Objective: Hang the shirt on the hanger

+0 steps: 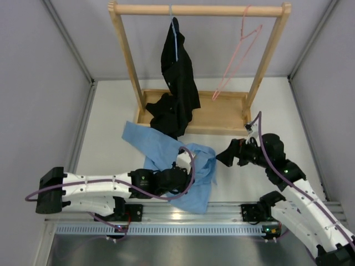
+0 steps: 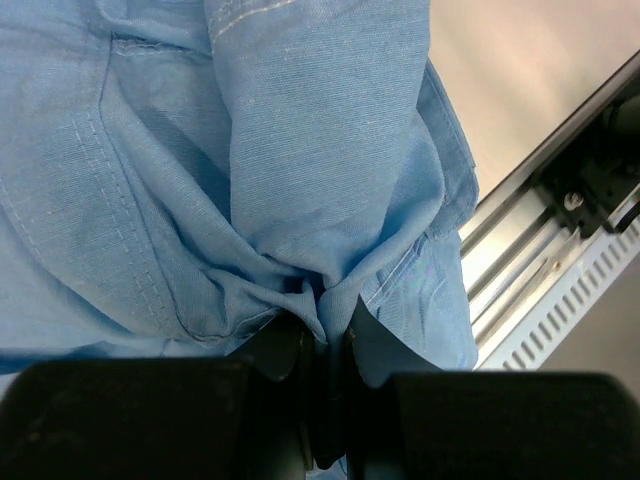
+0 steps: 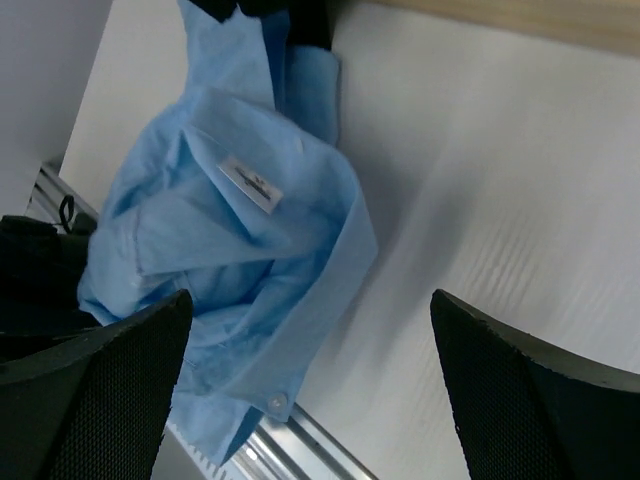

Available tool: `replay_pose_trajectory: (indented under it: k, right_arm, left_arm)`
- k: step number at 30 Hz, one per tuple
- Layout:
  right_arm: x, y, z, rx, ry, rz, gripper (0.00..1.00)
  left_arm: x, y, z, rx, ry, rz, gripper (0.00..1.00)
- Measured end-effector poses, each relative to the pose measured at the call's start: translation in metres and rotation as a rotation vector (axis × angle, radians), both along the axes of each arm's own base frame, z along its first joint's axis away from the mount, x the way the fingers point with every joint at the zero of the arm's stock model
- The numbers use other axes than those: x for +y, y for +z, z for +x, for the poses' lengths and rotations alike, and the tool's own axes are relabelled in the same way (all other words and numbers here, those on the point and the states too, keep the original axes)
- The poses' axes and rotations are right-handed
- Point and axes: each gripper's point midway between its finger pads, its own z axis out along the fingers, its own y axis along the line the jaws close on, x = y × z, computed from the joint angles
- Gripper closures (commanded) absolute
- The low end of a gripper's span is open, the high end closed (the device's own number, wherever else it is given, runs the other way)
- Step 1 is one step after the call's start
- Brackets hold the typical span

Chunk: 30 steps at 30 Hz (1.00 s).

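Observation:
The light blue shirt (image 1: 166,155) lies crumpled on the white table in front of the rack. My left gripper (image 1: 178,176) is shut on a fold of it; the left wrist view shows the bunched fabric (image 2: 300,200) pinched between the black fingers (image 2: 270,350). My right gripper (image 1: 224,157) is open and empty, just right of the shirt; its wrist view shows the shirt's collar and label (image 3: 250,185) below it. The pink wire hanger (image 1: 238,55) hangs tilted from the right end of the wooden rail (image 1: 199,9).
A black garment (image 1: 177,83) hangs on a thin blue hanger at the rail's left and drapes onto the rack's wooden base (image 1: 216,113). A metal rail (image 1: 188,210) runs along the table's near edge. Grey walls enclose the sides.

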Motion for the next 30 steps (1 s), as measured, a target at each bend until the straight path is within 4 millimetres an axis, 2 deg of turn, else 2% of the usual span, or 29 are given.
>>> replay_pose_trajectory:
  k: [4, 8, 11, 13, 14, 17, 18, 19, 20, 21, 22, 23, 26, 28, 30]
  right_arm:
    - [0.011, -0.042, -0.009, 0.137, 0.020, 0.054, 0.10]
    - [0.020, -0.057, -0.015, 0.193, 0.040, 0.103, 0.15]
    - [0.030, -0.057, -0.015, 0.203, 0.067, 0.126, 0.31]
    - [0.037, -0.055, -0.014, 0.199, 0.087, 0.138, 0.45]
    - [0.040, -0.056, -0.014, 0.201, 0.095, 0.140, 0.60]
    - [0.044, -0.058, -0.014, 0.203, 0.107, 0.135, 0.87]
    - [0.044, -0.059, -0.014, 0.200, 0.108, 0.130, 1.00]
    - [0.044, -0.059, -0.013, 0.193, 0.106, 0.125, 1.00]
    - [0.043, -0.059, -0.011, 0.188, 0.094, 0.118, 1.00]
    - [0.041, -0.059, -0.009, 0.179, 0.081, 0.109, 1.00]
    - [0.038, -0.058, -0.007, 0.171, 0.066, 0.093, 1.00]
    - [0.035, -0.056, -0.004, 0.156, 0.048, 0.073, 1.00]
    - [0.025, -0.032, 0.011, 0.071, -0.005, 0.022, 1.00]
    - [0.018, -0.006, 0.020, 0.004, -0.037, -0.012, 1.00]
    - [0.010, 0.031, 0.032, -0.095, -0.074, -0.041, 1.00]
  left_arm:
    - [-0.012, 0.009, 0.010, -0.050, 0.027, -0.072, 1.00]
    - [-0.017, 0.010, 0.012, -0.062, 0.028, -0.120, 1.00]
    - [-0.019, 0.007, 0.011, -0.061, 0.021, -0.139, 1.00]
    - [-0.021, 0.007, 0.010, -0.062, 0.019, -0.152, 1.00]
    - [-0.022, 0.009, 0.011, -0.064, 0.019, -0.162, 1.00]
    - [-0.024, 0.011, 0.011, -0.067, 0.021, -0.175, 1.00]
    - [-0.024, 0.011, 0.012, -0.068, 0.022, -0.178, 0.98]
    - [-0.024, 0.011, 0.012, -0.069, 0.023, -0.181, 0.89]
    - [-0.024, 0.011, 0.012, -0.071, 0.025, -0.183, 0.75]
    - [-0.024, 0.011, 0.013, -0.072, 0.029, -0.186, 0.41]
    - [-0.024, 0.011, 0.013, -0.077, 0.028, -0.184, 0.19]
    - [-0.023, 0.010, 0.014, -0.078, 0.033, -0.184, 0.02]
    - [-0.021, 0.013, 0.017, -0.086, 0.057, -0.189, 0.02]
    - [-0.016, 0.015, 0.020, -0.098, 0.074, -0.186, 0.02]
    - [-0.008, 0.019, 0.022, -0.109, 0.089, -0.179, 0.02]
